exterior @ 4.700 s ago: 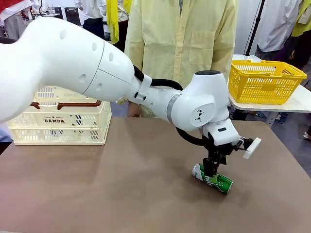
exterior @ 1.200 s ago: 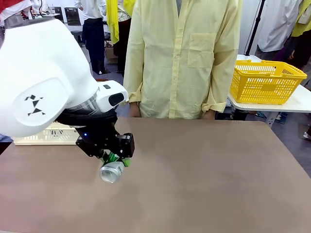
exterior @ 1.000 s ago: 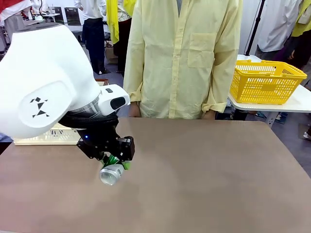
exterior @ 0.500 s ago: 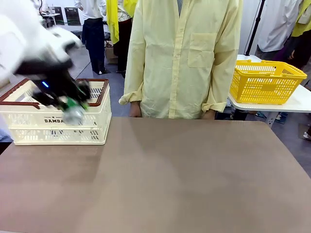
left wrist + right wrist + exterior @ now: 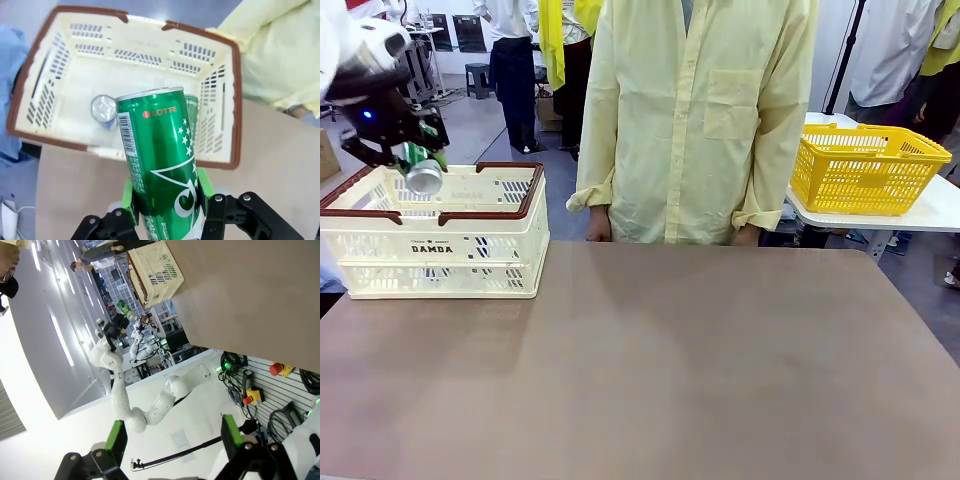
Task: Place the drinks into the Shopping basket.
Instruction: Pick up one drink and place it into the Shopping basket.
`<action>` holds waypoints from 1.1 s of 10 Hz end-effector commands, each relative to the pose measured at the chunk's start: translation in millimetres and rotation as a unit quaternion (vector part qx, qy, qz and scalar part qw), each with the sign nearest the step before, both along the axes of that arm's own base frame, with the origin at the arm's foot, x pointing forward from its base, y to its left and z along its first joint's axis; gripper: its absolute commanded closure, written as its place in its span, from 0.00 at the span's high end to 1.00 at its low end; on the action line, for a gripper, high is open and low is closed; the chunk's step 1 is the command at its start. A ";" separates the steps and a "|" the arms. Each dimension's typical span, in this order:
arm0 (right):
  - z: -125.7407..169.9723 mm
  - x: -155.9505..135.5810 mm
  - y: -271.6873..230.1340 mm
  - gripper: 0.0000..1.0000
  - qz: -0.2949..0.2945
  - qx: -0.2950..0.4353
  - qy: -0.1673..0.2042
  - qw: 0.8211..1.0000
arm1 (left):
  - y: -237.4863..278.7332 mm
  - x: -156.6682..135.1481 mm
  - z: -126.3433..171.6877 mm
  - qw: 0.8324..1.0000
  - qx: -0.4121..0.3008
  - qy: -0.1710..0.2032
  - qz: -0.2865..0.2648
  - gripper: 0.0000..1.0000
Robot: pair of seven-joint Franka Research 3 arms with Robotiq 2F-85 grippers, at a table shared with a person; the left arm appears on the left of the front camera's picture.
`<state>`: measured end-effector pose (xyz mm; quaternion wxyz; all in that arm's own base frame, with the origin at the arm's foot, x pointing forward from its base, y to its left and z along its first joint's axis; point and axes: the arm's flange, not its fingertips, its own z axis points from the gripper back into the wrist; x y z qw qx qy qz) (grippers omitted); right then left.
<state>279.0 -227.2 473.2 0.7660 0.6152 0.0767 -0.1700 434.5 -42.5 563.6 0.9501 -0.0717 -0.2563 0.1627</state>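
Green can (image 5: 162, 165) with red "LOTTE" lettering is clamped between the left gripper's (image 5: 165, 200) green pads, held at the lower body, silver top pointing away from the wrist camera. In the front view the can (image 5: 420, 170) hangs in the air above the left end of the Shopping basket (image 5: 440, 235), silver end facing the camera, tilted, not touching the rim. Left gripper (image 5: 405, 150) is at the top left of that view.

Left wrist view looks down into the Shopping basket (image 5: 220, 100): 1 can (image 5: 103, 108) stands upright on the floor, silver top showing, colour not readable. Another green can (image 5: 192, 117) is partly hidden behind the held 1.

The basket sits at the far left of the brown table (image 5: 700, 370), "DAMDA" print facing the robot, dark red-brown handles on the rim.

Right gripper (image 5: 172, 437) has jaws wide apart, nothing between them. That view is rolled and takes in the left arm (image 5: 112, 375) farther off.

Person in a pale yellow shirt (image 5: 695, 110) stands at the far edge of the table, centre. Yellow mesh basket (image 5: 865, 165) sits on a separate white table (image 5: 930, 212) to the right.
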 end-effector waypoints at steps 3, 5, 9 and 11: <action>0.8 0.4 0.8 1.00 -0.003 -0.002 -0.004 1.000 | 4.7 37.0 9.5 0.991 -0.059 0.056 -0.102 0.00; 0.8 0.4 0.8 1.00 -0.003 -0.002 -0.004 1.000 | 9.1 37.6 -20.1 0.998 0.006 0.026 -0.052 0.00; 0.8 0.4 0.8 1.00 -0.003 -0.002 -0.004 1.000 | -5.5 82.6 -24.7 0.989 0.021 0.027 -0.144 0.00; 0.8 0.4 0.8 1.00 -0.003 -0.002 -0.004 1.000 | -8.6 120.4 -32.9 0.983 0.015 0.032 -0.181 0.00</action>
